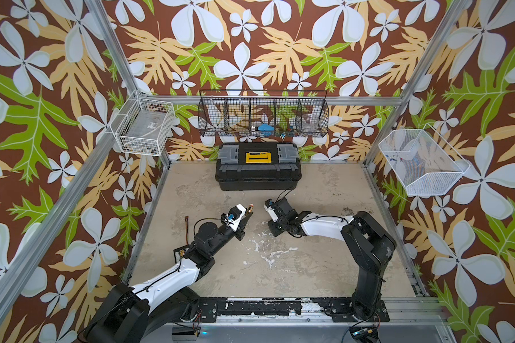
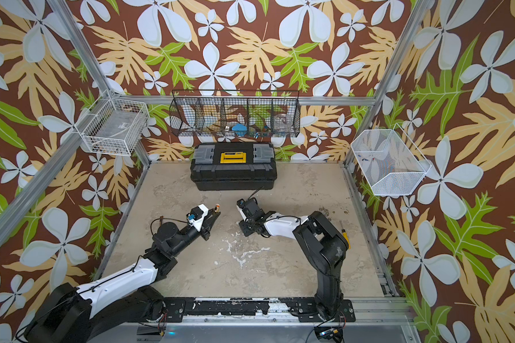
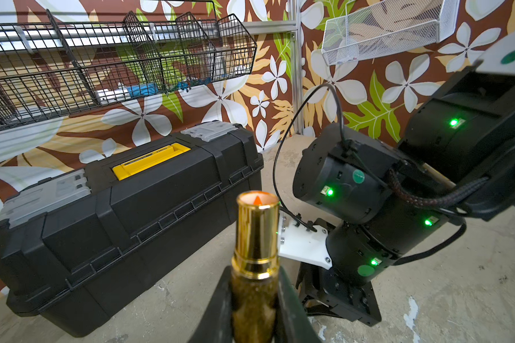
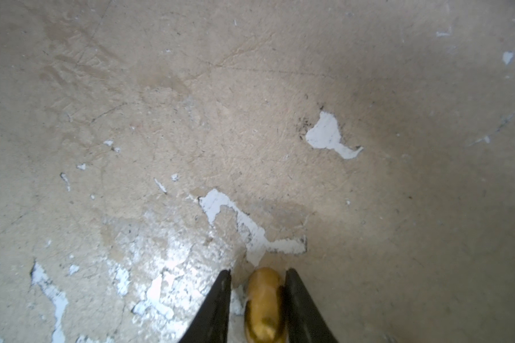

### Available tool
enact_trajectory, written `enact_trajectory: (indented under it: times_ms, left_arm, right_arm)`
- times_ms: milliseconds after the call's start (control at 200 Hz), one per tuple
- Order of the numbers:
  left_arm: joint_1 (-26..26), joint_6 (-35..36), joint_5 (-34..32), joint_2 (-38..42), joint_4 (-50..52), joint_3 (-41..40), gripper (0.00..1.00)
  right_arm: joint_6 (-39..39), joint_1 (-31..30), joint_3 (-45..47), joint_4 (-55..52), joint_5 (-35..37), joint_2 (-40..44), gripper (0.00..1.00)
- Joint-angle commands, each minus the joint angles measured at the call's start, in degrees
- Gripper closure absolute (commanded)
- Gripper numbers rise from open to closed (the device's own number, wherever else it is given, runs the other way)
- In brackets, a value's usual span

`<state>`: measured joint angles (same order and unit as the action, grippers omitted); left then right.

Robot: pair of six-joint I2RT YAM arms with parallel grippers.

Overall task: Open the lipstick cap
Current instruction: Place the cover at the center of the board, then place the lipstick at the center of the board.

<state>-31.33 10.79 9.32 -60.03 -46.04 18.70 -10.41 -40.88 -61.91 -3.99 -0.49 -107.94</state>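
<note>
Our left pincer [image 3: 254, 271] clenches the uncapped lipstick [image 3: 257, 225]; our right pincer [image 4: 257, 271] sits slack around the cap [image 4: 263, 303]; a toolbox [image 3: 125, 213] stands near.

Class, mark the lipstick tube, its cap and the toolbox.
lipstick tube [image 3: 256, 234], left wrist view, shiny gold sleeve.
lipstick cap [image 4: 263, 300], right wrist view, rounded gold side.
toolbox [image 1: 257, 175], a top view, black lid.

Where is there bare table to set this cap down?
Widest free patch: the table between the left arm and right arm, down to the base rail. Also bare: the corner right of the toolbox. Crowded: the gap between the left pincer, holding the lipstick, and the right pincer around the cap, just before the toolbox.
</note>
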Motion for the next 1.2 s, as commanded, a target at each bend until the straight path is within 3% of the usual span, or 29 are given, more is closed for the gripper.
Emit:
enact_trajectory:
  times_ms: [0,220,345,490,716,901,1191]
  left_arm:
    - [-0.05,-0.36,0.69,-0.09,-0.87,0.37,0.87]
    - [-0.05,-0.47,1.25,-0.45,-1.17,0.46,0.87]
    - [-0.04,-0.59,2.75,-1.02,-1.74,0.47,0.87]
    - [-0.02,-1.12,5.24,-1.34,-2.91,0.93,0.87]
    - [-0.04,-0.92,10.92,-2.23,-3.51,1.72,0.86]
    - [-0.04,-1.99,14.4,-3.71,-3.36,2.74,0.86]
    - [-0.04,-1.01,15.7,-3.79,0.51,4.47,0.86]
  right_arm:
    - [-0.04,0.02,-0.41,-0.4,-0.55,1.27,0.62]
    - [-0.12,0.09,-0.82,-2.3,0.52,6.01,0.55]
    - [-1.23,0.34,0.49,-1.88,2.26,12.57,0.53]
    - [-2.47,1.04,1.27,0.88,-1.49,21.45,0.53]
    - [0.02,1.44,2.48,6.58,-19.02,31.92,0.54]
    - [-0.26,1.34,2.46,10.9,-34.86,32.94,0.52]
    - [3.16,-0.62,-0.92,5.46,-34.41,29.65,0.5]
